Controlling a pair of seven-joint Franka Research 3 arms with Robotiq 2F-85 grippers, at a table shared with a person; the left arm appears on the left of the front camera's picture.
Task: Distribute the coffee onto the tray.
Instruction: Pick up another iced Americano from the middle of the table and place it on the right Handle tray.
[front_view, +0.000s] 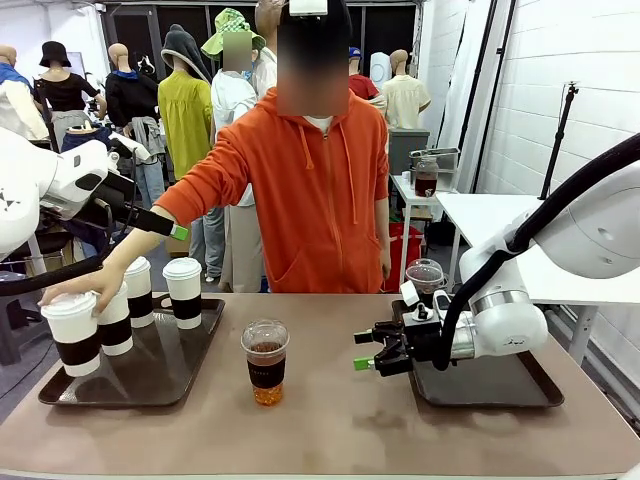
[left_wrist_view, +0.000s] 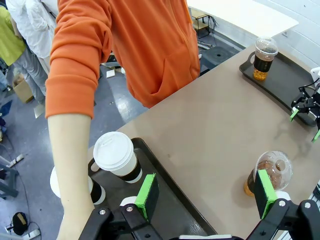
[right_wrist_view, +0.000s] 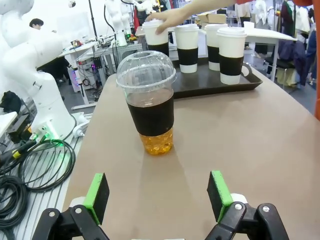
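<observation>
Surface (front_view: 330, 430): we count 4 white cups (front_view: 183, 290) on left tray (front_view: 160, 370), 1 dome cup (front_view: 426, 278) on right tray (front_view: 500, 385), mid cup (front_view: 266, 362) untrayed, prob next; right end effector (front_view: 363, 350), left end effector (left_wrist_view: 206, 192) both spread wide, empty.

My smooth brown worktop (front_view: 330, 420) stands in a bright, evenly lit workshop. To my right rises a white-painted block wall (front_view: 580, 60). A slim black tripod stand (front_view: 557, 140) is set before it, behind a plain white table (front_view: 490, 215). Just past that table's far end is a small white side table (front_view: 415, 195), with a red bin (front_view: 410, 245) on the floor beneath. Dark panels (front_view: 150, 25) run along the back of the room. A grey-blue floor (left_wrist_view: 107, 100) shows beyond the worktop's far edge, and black cables (right_wrist_view: 30, 170) lie coiled on a slatted metal platform beside the worktop's near edge.
</observation>
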